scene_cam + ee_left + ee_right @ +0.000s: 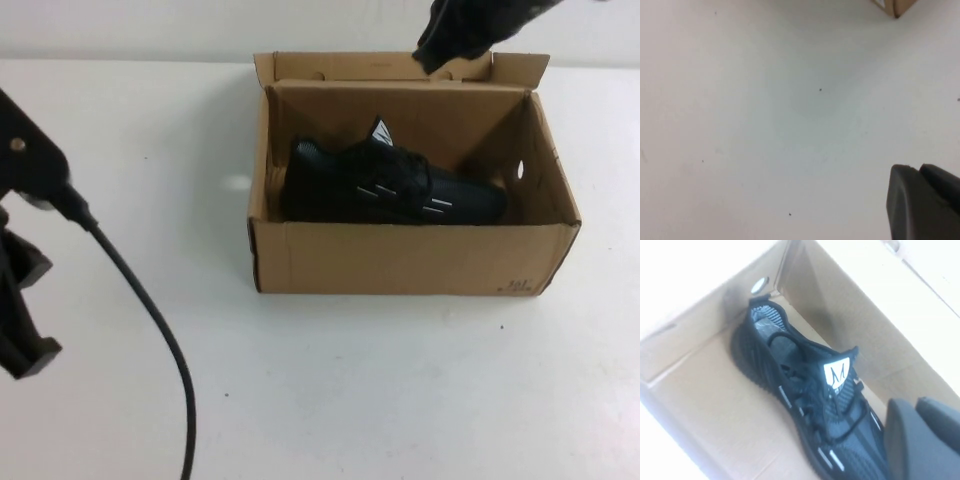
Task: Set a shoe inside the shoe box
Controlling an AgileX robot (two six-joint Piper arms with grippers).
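Already the shoe (395, 185) sits inside the shoe box (400, 258); left gripper's fingers shut, right gripper's nearly shut

- shoe (395, 185): black lace-up sneaker, short silver-white dashes on side, white tongue label with dark mark. Upright on its sole inside shoe box, lying lengthwise, heel toward worktop's left edge, toe toward right edge. Laces tied, tongue sticking up.
- shoe box (400, 258): plain brown corrugated cardboard, rectangular, open, flap lid standing up along the back. Round hole in right end wall, small dark print at front lower right corner. Sits toward worktop's far edge, about mid-width.
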